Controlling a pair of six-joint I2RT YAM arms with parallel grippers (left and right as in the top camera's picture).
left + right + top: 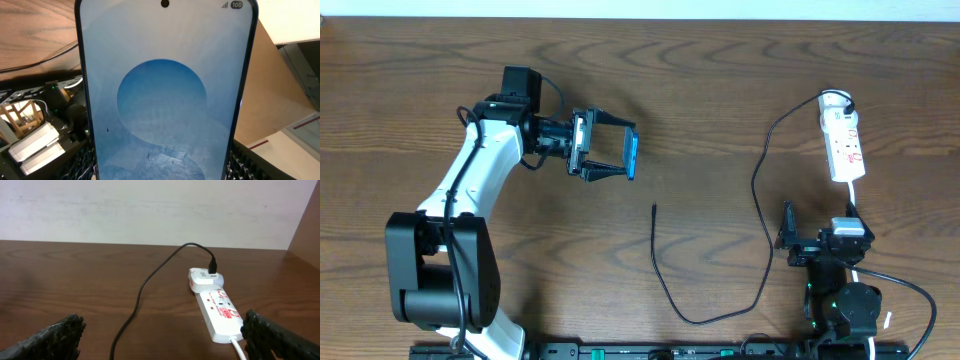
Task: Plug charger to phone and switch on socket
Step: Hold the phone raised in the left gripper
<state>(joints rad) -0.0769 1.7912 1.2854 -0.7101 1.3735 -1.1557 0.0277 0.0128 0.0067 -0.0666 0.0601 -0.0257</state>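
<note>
Between the left gripper's [610,157] 2 fingers the phone [632,155] is clamped across its width, lifted off the table and seen edge-on from overhead, its blue screen turned back toward the wrist. The charger's [700,320] plug tip [654,207] lies on the wood just beside the phone, toward the robot and slightly right, with its last stretch running straight back toward the robot. The left arm is far nearer the tip but is occupied. The right gripper [162,322], jaws wide apart and empty, sits well apart from the tip, facing the socket [845,140] lengthwise. The phone's charging port is not visible: the wrist view cuts off its lower end. Socket switch positions are too small to read.
</note>
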